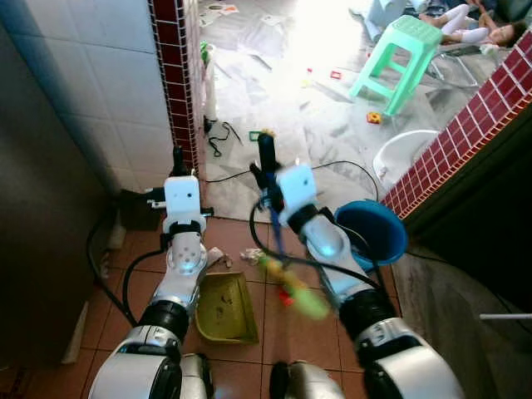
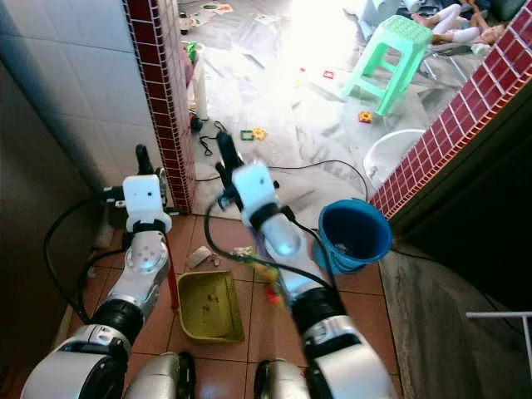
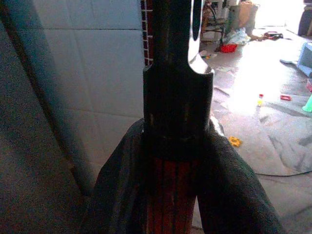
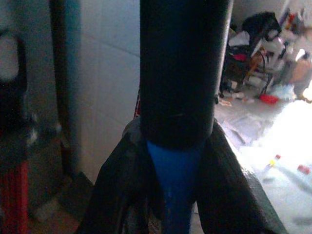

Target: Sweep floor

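The left gripper [image 2: 143, 162] grips the red dustpan handle [image 2: 170, 274] and the right gripper [image 1: 266, 158] grips the blue broom stick [image 4: 176, 195], so push the scraps [image 2: 243, 252] slowly into the yellow dustpan [image 2: 208, 306] on the tiles, keeping it flat.

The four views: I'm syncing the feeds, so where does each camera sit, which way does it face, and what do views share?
Left eye: on the head, looking forward and down at the dustpan, bucket and both arms.
Right eye: beside it, same scene; green stool farther off.
Left wrist: looks along the left tool, shut on a red handle.
Right wrist: looks along the right tool, shut on a blue handle.
Shared: both wrist views show the white tiled wall.
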